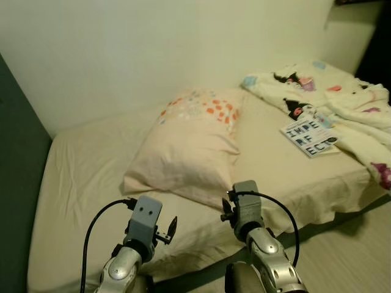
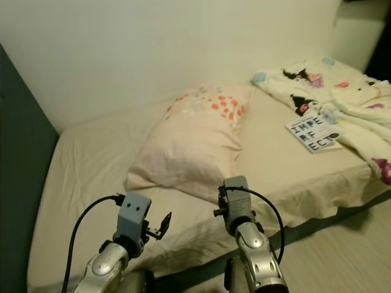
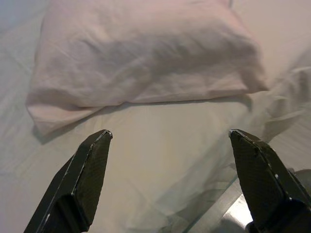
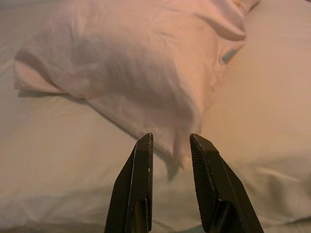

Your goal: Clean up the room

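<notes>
Tidying was barely begun; nothing was yet held.
The pillow (image 1: 189, 146) lay askew mid-bed, a book (image 1: 310, 135) at two o'clock beside the rumpled blanket (image 1: 342, 104). The left gripper (image 3: 170, 141) was spread wide, the right gripper (image 4: 170, 141) narrowly parted, both empty.
</notes>
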Tool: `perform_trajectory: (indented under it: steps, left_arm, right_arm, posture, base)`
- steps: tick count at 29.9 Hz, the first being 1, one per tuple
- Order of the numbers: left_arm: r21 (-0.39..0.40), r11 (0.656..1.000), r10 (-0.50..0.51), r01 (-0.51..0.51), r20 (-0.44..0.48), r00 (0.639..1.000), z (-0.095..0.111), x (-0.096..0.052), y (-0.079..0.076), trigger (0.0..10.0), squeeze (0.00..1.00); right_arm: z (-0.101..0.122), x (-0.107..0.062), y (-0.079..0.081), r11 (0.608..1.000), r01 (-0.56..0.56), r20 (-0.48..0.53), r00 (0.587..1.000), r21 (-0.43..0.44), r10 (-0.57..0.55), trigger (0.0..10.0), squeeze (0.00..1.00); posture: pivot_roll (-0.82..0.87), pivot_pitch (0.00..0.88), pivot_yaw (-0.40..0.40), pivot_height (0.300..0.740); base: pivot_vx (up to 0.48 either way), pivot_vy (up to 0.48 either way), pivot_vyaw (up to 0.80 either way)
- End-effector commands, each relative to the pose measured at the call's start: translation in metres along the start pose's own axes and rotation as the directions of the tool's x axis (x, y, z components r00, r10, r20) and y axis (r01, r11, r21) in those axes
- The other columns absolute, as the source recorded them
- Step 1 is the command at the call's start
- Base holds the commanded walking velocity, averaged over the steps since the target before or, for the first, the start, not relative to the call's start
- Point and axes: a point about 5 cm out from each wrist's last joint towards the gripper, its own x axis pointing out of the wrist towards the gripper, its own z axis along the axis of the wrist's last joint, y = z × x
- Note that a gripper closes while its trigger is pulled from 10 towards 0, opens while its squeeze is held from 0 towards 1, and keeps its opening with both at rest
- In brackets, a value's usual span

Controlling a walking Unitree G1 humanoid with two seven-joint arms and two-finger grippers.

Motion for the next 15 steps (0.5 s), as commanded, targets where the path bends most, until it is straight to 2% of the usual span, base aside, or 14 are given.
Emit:
perform_trajectory:
  steps: [1, 11, 13, 15]
  left_arm:
    - [0.015, 1.000, -0.004, 0.004, -0.020, 1.000, -0.004, -0.002, 0.004, 10.0, 0.00]
    - [-0.005, 1.000, -0.007, 0.007, -0.032, 0.999, -0.004, -0.002, 0.004, 10.0, 0.00]
    - [-0.015, 1.000, 0.013, -0.013, -0.033, 0.999, -0.002, -0.002, 0.009, 10.0, 0.00]
    - [0.008, 1.000, 0.005, -0.005, -0.018, 1.000, 0.001, -0.003, 0.011, 10.0, 0.00]
  right_arm:
    - [-0.004, -0.001, 0.005, 1.000, -0.012, -0.011, 1.000, 0.016, 0.012, 10.0, 0.00]
    - [-0.006, -0.002, 0.005, 0.999, -0.008, -0.012, 1.000, 0.041, 0.009, 10.0, 0.00]
    - [0.001, -0.002, 0.003, 0.994, 0.010, 0.032, 0.999, 0.109, -0.013, 10.0, 0.00]
    - [0.009, -0.002, 0.000, 0.991, 0.028, 0.065, 0.997, 0.135, -0.037, 10.0, 0.00]
  posture:
    - [-0.05, 0.072, 0.022, 0.591]
    - [-0.05, 0.079, 0.025, 0.591]
    - [-0.04, 0.082, 0.030, 0.591]
    - [-0.04, 0.082, 0.033, 0.601]
  base:
    - [0.000, 0.000, 0.00]
    - [0.000, 0.000, 0.00]
    - [0.000, 0.000, 0.00]
    - [0.000, 0.000, 0.00]
